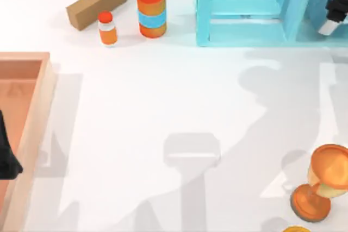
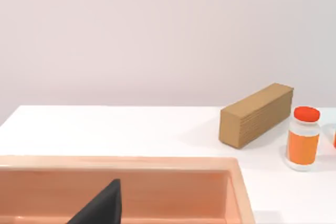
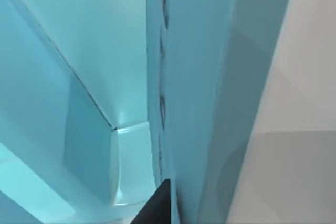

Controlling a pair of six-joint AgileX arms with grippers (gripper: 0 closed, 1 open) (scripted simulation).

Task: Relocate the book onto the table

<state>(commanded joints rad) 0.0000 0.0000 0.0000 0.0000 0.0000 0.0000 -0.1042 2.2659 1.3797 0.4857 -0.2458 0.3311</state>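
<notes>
One wooden tray (image 1: 32, 134) lies under the left pincer (image 1: 8, 158); the right pincer (image 1: 333, 17) is beside one light-blue shelf unit (image 1: 244, 9). Neither grip nor book discernible; white surface (image 1: 163, 101).

White table (image 1: 163, 101) with box (image 1: 97, 3), can, bottle.

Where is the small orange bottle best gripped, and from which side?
Probably from above, closing across the orange bottle body just under its cap: it stands upright and narrow, with the cardboard box and can close beside it.
</notes>
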